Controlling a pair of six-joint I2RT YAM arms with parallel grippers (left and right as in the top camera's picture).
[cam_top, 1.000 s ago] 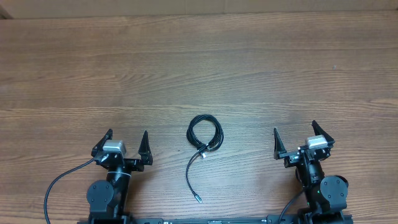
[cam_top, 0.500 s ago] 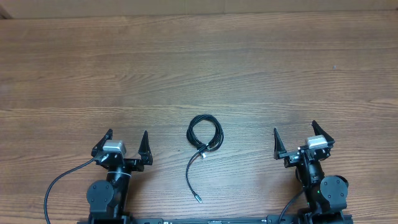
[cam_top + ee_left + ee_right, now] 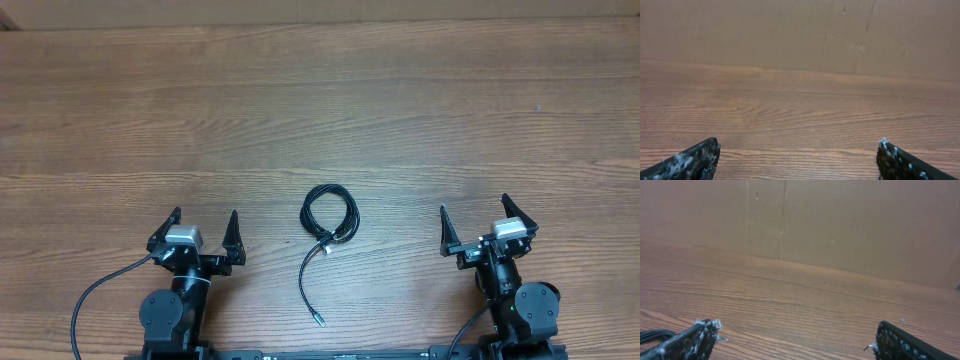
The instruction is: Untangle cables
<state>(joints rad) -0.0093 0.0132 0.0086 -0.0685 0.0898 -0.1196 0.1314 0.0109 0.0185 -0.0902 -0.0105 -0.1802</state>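
Note:
The cables (image 3: 329,215) lie as a small black coil on the wooden table (image 3: 320,110) near the front middle, with a tail running down to a silvery plug end (image 3: 319,322). A sliver of the coil shows at the left edge of the right wrist view (image 3: 650,335). My left gripper (image 3: 203,225) is open and empty, to the left of the coil. My right gripper (image 3: 474,214) is open and empty, to its right. In the wrist views, both the left jaws (image 3: 797,152) and the right jaws (image 3: 797,332) are spread wide over bare wood.
A brown cardboard wall (image 3: 800,35) stands along the table's far edge. Thick black arm wires (image 3: 85,300) trail at the front left and front right beside the arm bases.

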